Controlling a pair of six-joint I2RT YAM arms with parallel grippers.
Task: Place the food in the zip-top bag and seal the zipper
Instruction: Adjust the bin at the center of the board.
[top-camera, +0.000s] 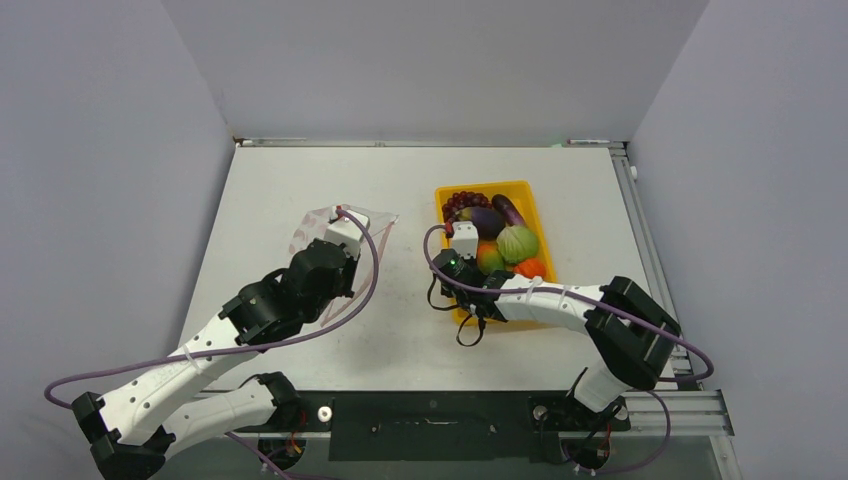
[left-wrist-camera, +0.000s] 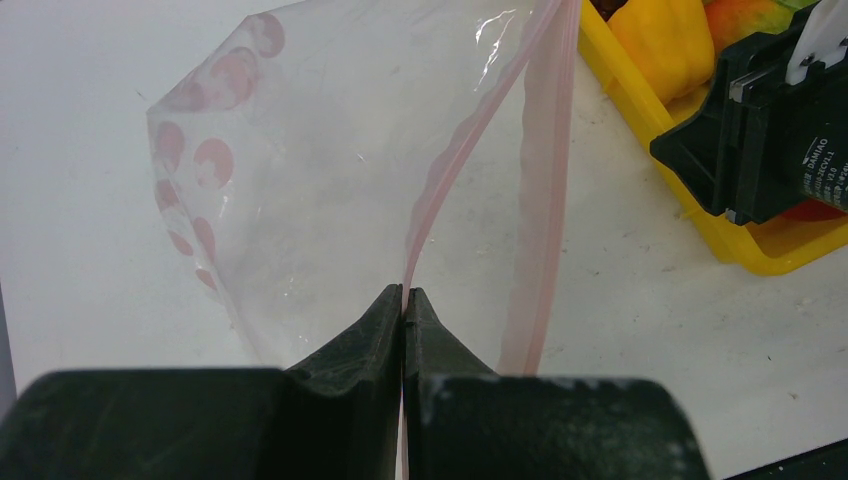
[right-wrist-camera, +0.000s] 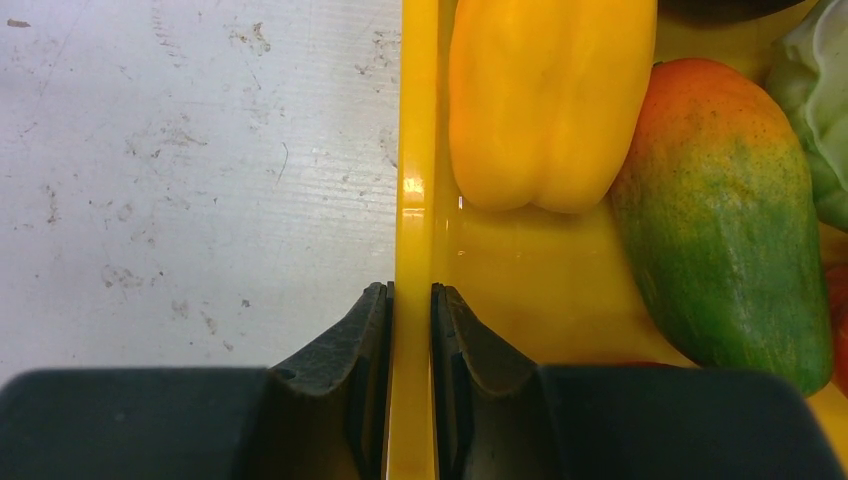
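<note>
Left gripper (left-wrist-camera: 404, 300): fingers pressed together, pinching 1 lip of the bag mouth right at the pink-red strip; in the overhead view it sits on the left half of the table, its arm reaching in from the near-left corner.

Zip-top bag (left-wrist-camera: 320, 180): clear plastic with pink dots at its far-left corner, held up over the left half of the white table (top-camera: 270, 185), left of the tray with bare tabletop between them.

Zipper (left-wrist-camera: 440, 190): a thin pink-red line running from the left gripper's fingertips toward the far side; a 2nd, wider pink band runs just to its right, and the 2 draw together away from the fingers.

Right gripper (right-wrist-camera: 410, 300): fingers clamped on the tray's left wall, 1 finger outside over the table, 1 inside the tray; its arm reaches in from the near-right.

Yellow tray (top-camera: 527, 188): rectangular, on the right half of the table, long side running near to far.

Food: all visible pieces lie in the tray. Dark red grape bunch (top-camera: 462, 203) at the far-left corner; 2 purple eggplants (top-camera: 490, 221) just right of it; green round fruit (top-camera: 518, 243) in the middle; orange piece (top-camera: 531, 268) nearer. The right wrist camera shows a yellow pepper (right-wrist-camera: 550, 100) against the left wall, just beyond the inner finger, and an orange-and-green fruit (right-wrist-camera: 730, 220) touching its right side.
</note>
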